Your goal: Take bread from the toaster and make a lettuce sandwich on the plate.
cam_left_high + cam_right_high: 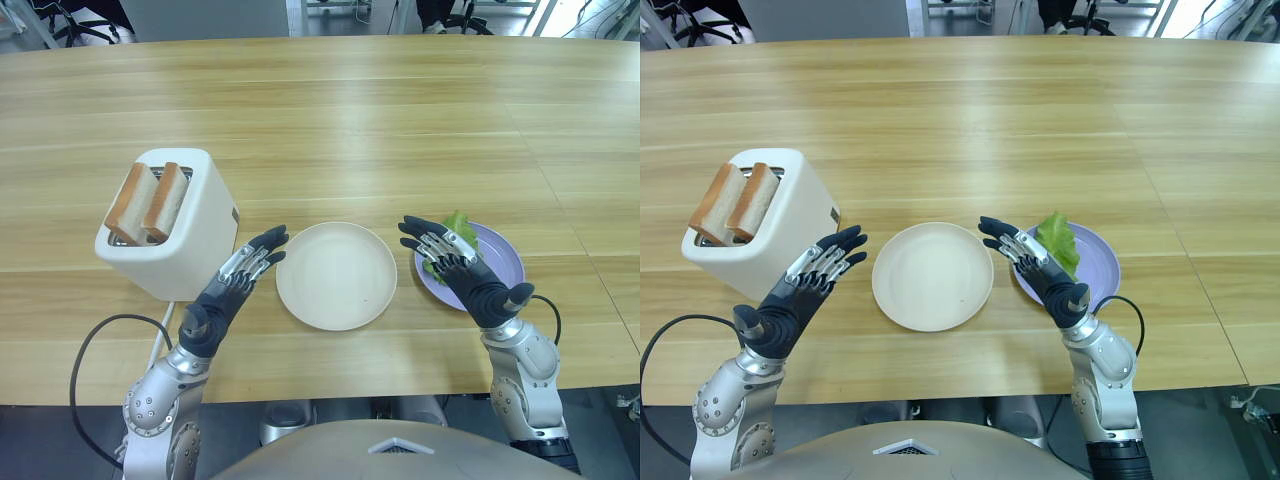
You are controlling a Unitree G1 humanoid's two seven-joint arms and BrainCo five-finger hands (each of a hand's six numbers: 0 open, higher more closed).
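Left hand (232, 292) and right hand (468, 275), both spread and empty, flank my plate (336, 275); bread (146, 200) stands in toaster (195, 242) by the left, lettuce (1058, 242) on dish (500, 262) by the right, each placed, I judge, for nearest reach.

On the wooden bench (990, 120) a white toaster (770, 235) stands at the left, with two slices of bread (737, 203) upright in its slots. A cream plate (932, 278) lies in the middle. Just right of it, a purple plate (1102, 262) carries a lettuce leaf (1060, 240). The left robot hand (800, 290) is between the toaster and the cream plate, fingers spread, holding nothing. The right robot hand (1040, 272) is over the left edge of the purple plate, also spread.
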